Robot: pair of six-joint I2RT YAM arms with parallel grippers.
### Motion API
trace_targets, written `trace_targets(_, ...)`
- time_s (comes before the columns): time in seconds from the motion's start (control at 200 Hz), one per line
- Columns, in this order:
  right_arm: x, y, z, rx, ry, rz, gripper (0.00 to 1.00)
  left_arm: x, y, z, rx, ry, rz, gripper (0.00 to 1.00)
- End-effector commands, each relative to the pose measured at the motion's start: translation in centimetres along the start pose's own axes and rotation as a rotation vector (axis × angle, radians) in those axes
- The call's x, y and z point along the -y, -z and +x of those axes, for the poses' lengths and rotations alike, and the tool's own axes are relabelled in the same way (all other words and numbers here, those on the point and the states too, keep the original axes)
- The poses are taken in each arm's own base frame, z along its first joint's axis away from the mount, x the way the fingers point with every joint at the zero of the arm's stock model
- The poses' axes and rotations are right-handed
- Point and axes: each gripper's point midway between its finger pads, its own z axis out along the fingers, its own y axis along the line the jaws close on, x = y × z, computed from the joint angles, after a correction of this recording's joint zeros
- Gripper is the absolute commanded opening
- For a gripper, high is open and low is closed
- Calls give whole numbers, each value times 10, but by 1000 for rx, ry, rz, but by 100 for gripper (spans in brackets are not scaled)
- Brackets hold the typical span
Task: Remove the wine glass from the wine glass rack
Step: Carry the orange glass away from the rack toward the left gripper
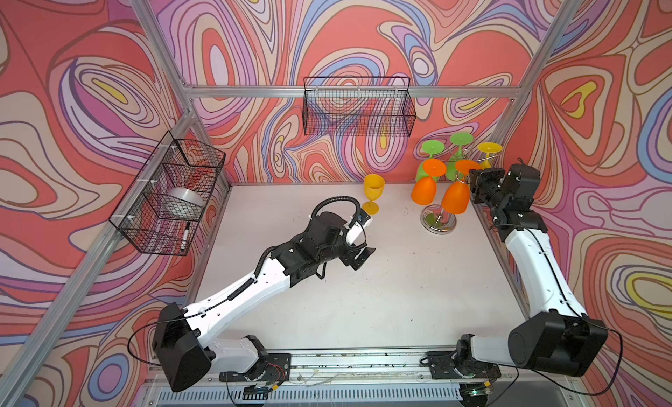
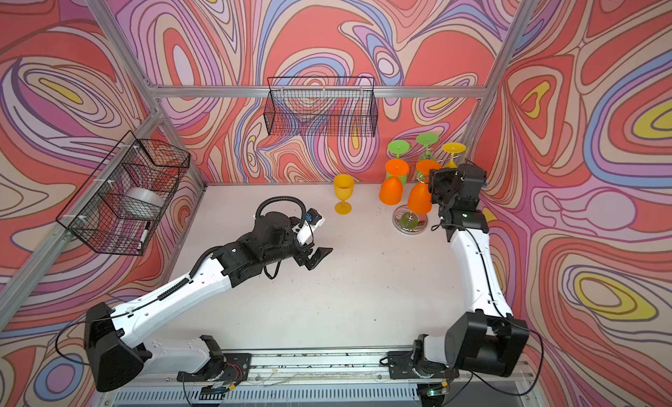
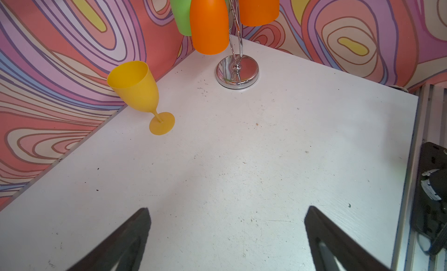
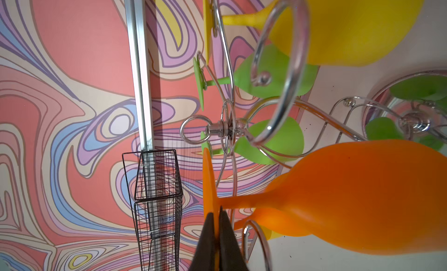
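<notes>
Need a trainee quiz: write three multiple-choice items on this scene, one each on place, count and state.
1. Where is the yellow glass that is off the rack?
A standing on the table, left of the rack in both top views; B lying right of the rack; C held in a claw.
2. How many orange glasses hang on the rack?
A four; B one; C two.
3. The right claw is:
A open and empty; B shut on an orange glass's foot; C shut on the rack's stem.

Key: 1 A, its foot sits flat on the table. 2 C, two orange bowls hang mouth down. 3 B, it pinches the orange foot disc.
</notes>
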Motion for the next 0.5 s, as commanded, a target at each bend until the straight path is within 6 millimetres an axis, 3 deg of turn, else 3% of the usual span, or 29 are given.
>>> trace_targets(0.0, -15, 15, -15, 96, 1, -57, 0, -2, 2, -1, 1, 0, -1, 100)
trace_targets(0.496, -9, 45, -23, 177, 18, -38, 0, -1, 1, 0, -4, 3, 5, 100)
